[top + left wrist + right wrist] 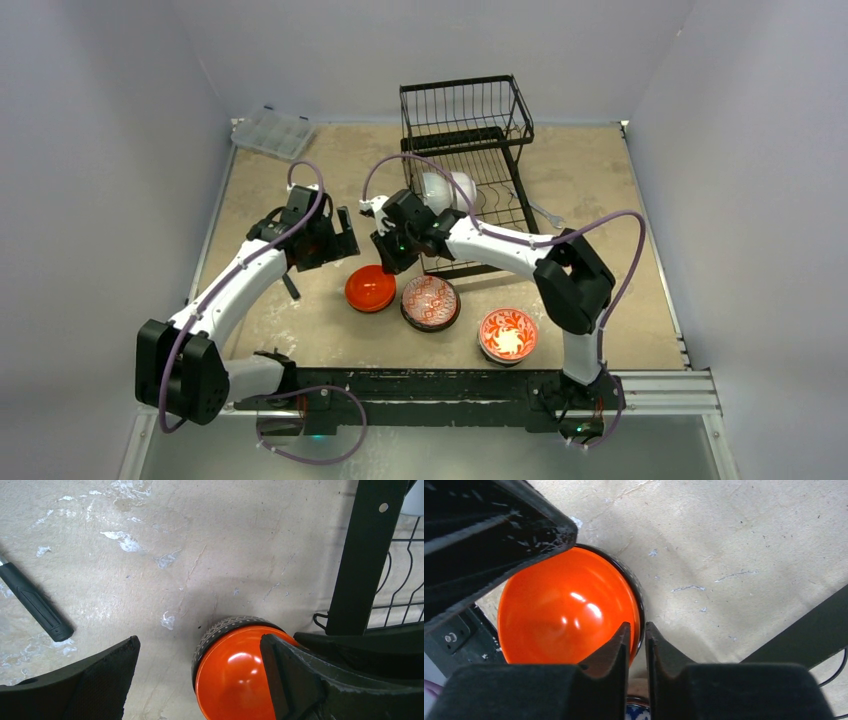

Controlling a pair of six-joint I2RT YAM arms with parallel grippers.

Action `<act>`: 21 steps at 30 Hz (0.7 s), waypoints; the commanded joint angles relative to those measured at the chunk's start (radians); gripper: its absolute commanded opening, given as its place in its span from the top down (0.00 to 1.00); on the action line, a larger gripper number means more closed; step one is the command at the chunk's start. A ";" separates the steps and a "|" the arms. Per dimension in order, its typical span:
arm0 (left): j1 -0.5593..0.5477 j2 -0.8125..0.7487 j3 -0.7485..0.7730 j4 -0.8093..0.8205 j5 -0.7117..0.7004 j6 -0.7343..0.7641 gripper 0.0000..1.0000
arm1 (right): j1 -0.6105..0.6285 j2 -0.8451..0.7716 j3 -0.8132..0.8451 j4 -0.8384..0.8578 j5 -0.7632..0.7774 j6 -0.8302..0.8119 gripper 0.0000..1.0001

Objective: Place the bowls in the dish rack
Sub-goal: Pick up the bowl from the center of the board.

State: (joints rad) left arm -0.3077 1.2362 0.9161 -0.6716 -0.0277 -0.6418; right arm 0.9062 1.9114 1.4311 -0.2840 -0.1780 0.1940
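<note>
Right tool (638, 632) stood narrow and astride the rim of the orange bowl (569, 610), one finger inside the glossy hollow and the other against the dark outer wall. We judged this to be a pinch on the rim, taken there because the thin lip is the only part of a round bowl that such fingers can close on. The bowl sat upright on the table (600, 200), just in front of the dish rack (470, 150) and not yet lifted, as far as we could tell.

Left tool (200, 645) hung wide and held nothing, its fingers spread above the same bowl's far side. We took this as a standby posture, close enough to steady the bowl if it tipped under the one-sided grip.

Regarding containers: the rack's slotted base carried what appeared to be two white bowls (445, 190) standing on edge. We saw nothing in the raised basket tier. Two further bowls waited outside on the table, a red patterned bowl (430, 302) touching or just beside the orange one, and a red floral bowl (508, 335) nearer the arm bases. Both were upright and held nothing. A clear compartment box (273, 132) lay at the far left corner, and we could not tell its contents. A black-handled implement (35, 605) lay loose beside the left arm.
</note>
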 commanded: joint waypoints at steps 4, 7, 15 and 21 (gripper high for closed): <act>0.002 0.000 0.035 0.024 -0.022 0.020 0.12 | 0.011 0.006 0.078 -0.044 -0.030 -0.052 0.97; 0.002 -0.004 0.039 0.027 -0.023 0.028 0.11 | 0.011 0.007 0.095 -0.048 -0.031 -0.060 1.00; 0.002 -0.044 0.047 0.024 -0.035 0.054 0.12 | 0.009 -0.029 0.151 -0.077 -0.025 -0.048 1.00; 0.002 -0.063 0.037 0.066 0.078 0.068 0.13 | -0.001 -0.056 0.173 -0.085 0.030 -0.035 1.00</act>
State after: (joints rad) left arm -0.3080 1.2022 0.9234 -0.6601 -0.0357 -0.6044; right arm 0.9115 1.9266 1.5444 -0.3580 -0.1841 0.1486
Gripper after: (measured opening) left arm 0.879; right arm 0.012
